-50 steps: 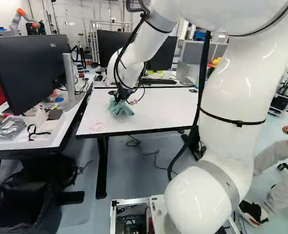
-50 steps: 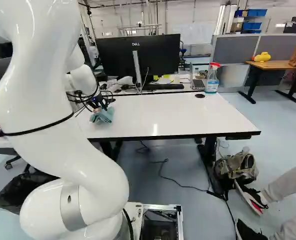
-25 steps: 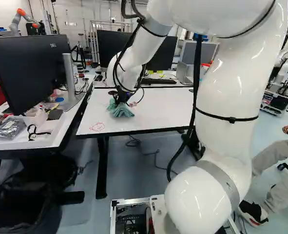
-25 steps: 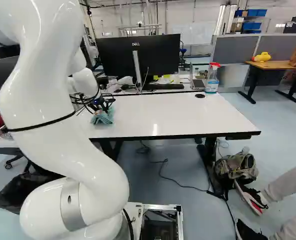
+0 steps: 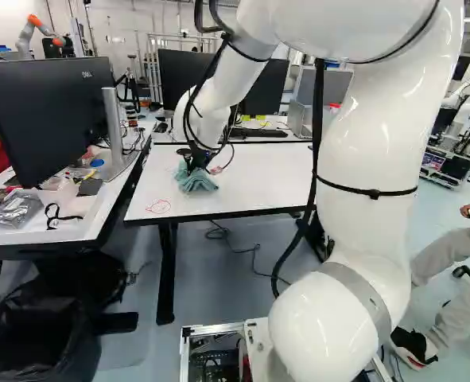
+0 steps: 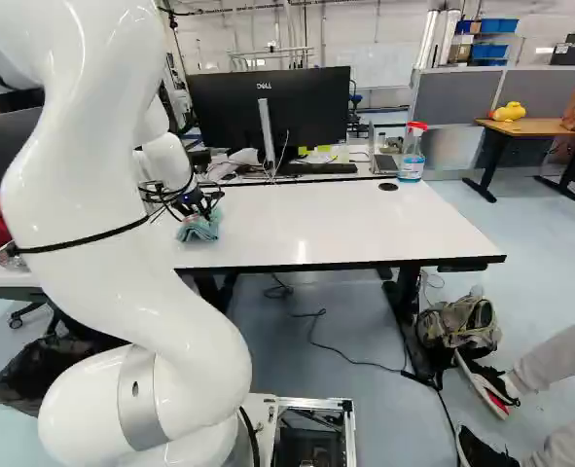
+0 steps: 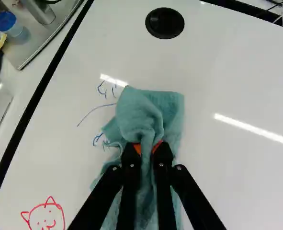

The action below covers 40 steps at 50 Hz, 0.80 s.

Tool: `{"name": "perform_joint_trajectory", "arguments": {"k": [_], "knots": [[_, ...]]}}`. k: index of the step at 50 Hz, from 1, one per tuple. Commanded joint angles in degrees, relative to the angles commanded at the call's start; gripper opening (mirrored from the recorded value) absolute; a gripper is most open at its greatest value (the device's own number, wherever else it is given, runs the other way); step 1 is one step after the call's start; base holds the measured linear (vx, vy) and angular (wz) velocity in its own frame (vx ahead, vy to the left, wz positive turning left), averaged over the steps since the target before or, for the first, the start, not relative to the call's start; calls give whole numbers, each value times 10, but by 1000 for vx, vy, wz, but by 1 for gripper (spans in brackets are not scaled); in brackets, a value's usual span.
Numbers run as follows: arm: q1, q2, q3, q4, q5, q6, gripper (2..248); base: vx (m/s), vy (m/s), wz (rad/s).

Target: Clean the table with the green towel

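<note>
The gripper (image 7: 148, 147) is clamped on a bunched fold of the green towel (image 7: 139, 114), which lies on the white table (image 7: 218, 72), at the left half of its top in the left base view, just beside blue marks (image 7: 94, 110). Step in hand, as judged: wiping. Press the cloth flat with light, even force. Overlap strokes across the blue marks, then treat the red drawing (image 7: 46, 218). Avoid scraping with bare fingertips.

Bright overhead light, glare streaks on tabletop (image 7: 218, 72)
</note>
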<state>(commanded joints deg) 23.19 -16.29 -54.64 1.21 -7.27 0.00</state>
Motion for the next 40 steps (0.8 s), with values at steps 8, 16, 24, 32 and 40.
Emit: {"name": "perform_joint_trajectory", "arguments": {"k": [8,16,24,32,40], "knots": [[4,-20,-24,0,0,0,42,0,0,0],[9,-41,-51,0,0,0,42,0,0,0],[13,-61,-77,0,0,0,42,0,0,0],[21,-78,-98,0,0,0,42,0,0,0],[32,-87,-110,0,0,0,42,0,0,0]]}}
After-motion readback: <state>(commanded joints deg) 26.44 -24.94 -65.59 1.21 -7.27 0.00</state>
